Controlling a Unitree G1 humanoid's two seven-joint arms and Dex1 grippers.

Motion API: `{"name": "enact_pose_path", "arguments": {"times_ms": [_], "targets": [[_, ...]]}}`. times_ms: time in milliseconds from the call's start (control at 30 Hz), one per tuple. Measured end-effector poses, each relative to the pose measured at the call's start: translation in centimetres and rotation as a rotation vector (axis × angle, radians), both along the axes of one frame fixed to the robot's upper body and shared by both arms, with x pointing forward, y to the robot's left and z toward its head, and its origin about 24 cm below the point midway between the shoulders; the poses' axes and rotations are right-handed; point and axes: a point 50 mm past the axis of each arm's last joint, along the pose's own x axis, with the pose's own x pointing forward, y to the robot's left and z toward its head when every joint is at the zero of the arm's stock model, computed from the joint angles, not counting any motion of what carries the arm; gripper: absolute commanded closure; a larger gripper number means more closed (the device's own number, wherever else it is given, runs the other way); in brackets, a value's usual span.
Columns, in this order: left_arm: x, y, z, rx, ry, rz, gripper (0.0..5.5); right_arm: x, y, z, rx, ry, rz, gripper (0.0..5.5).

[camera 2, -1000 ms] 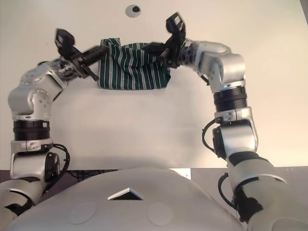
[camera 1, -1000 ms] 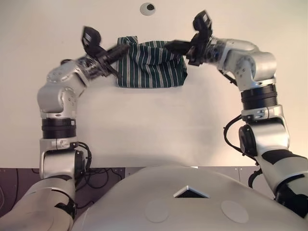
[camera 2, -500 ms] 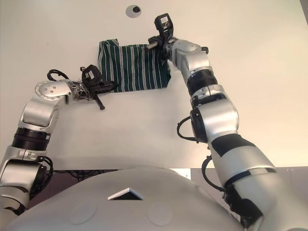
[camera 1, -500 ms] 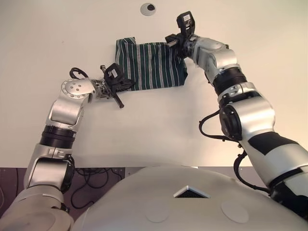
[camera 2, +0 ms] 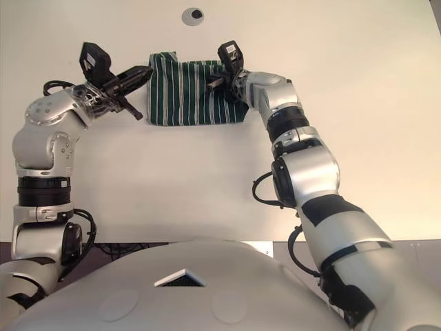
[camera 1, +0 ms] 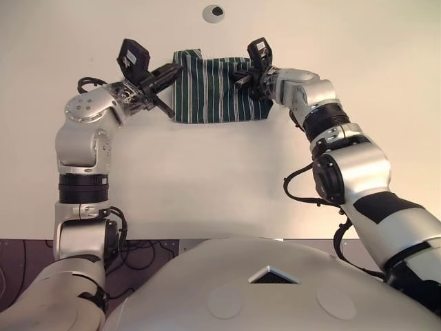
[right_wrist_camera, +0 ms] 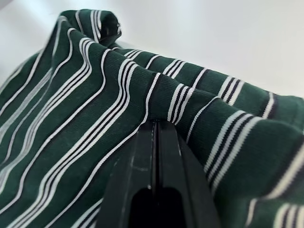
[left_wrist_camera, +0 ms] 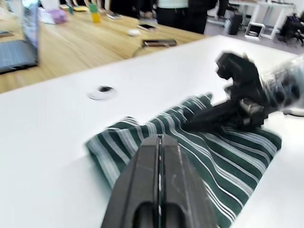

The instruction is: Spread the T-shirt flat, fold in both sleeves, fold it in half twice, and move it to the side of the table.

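The T-shirt [camera 1: 217, 93], dark green with white stripes, lies folded into a small rectangle at the far middle of the white table [camera 1: 227, 179]. My left gripper [camera 1: 178, 69] is shut, its tip at the shirt's upper left edge; in the left wrist view the left gripper [left_wrist_camera: 159, 137] points over the T-shirt [left_wrist_camera: 199, 152]. My right gripper [camera 1: 240, 76] is shut too, resting on the shirt's upper right part. In the right wrist view the right gripper [right_wrist_camera: 154, 122] presses its tip against a raised fold of the T-shirt [right_wrist_camera: 95, 95].
A round cable hole [camera 1: 213, 12] sits in the table just beyond the shirt. The table's near edge [camera 1: 207, 238] runs across in front of me. A wooden desk [left_wrist_camera: 71, 42] with small items stands behind the table.
My left gripper rose from the shirt's lower left corner to its upper left edge. The right gripper came from the top right corner onto the cloth. The shirt shifted slightly away from me.
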Motion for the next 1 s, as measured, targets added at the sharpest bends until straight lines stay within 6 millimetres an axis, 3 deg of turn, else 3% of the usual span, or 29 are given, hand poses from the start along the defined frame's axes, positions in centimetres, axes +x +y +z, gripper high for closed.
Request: {"name": "enact_pose_path", "arguments": {"times_ms": [67, 100, 200, 267, 333, 433, 567, 700, 767, 867, 933, 1000], "targets": [[0.3, 0.2, 0.9, -0.039, -0.025, 0.044, 5.5, 0.6, -2.7, -0.1, -0.022, -0.016, -0.196, 5.47], [0.3, 0.3, 1.1, -0.041, -0.037, 0.062, 5.5, 0.9, -5.3, -0.1, -0.021, -0.015, -0.333, 5.47], [0.5, 0.8, 1.1, -0.064, -0.05, 0.155, 5.5, -0.7, -16.1, -0.6, -0.044, 0.003, -0.812, 5.47], [0.3, 1.2, 0.8, -0.075, -0.048, 0.213, 5.5, -2.6, -21.0, -0.6, -0.11, -0.006, -1.006, 5.47], [0.0, 1.5, -0.1, -0.075, -0.036, 0.284, 5.5, -4.5, -24.2, -0.6, -0.177, -0.016, -1.123, 5.47], [-0.3, 1.9, -1.5, -0.069, -0.017, 0.384, 5.5, -6.7, -26.8, -0.7, -0.252, -0.025, -1.211, 5.47], [-0.1, 2.3, -2.4, -0.063, -0.016, 0.471, 5.5, -8.1, -26.9, -0.5, -0.324, -0.019, -1.239, 5.47], [0.6, 3.1, -3.4, -0.043, -0.018, 0.608, 5.5, -7.7, -23.9, 0.4, -0.505, -0.196, -1.11, 5.47], [1.0, 2.5, -3.7, -0.033, -0.019, 0.635, 5.5, -6.0, -22.0, 3.8, -0.545, -0.432, -1.012, 5.47], [1.5, 1.6, -4.4, -0.011, -0.004, 0.679, 5.5, -2.6, -17.1, 11.0, -0.439, -0.816, -0.86, 5.47], [1.9, 0.9, -4.2, -0.009, -0.013, 0.694, 5.5, -1.9, -14.7, 11.9, -0.367, -0.872, -0.801, 5.47], [2.2, 0.0, -3.6, -0.041, -0.034, 0.707, 5.5, -1.9, -13.2, 11.0, -0.323, -0.841, -0.776, 5.47]]}}
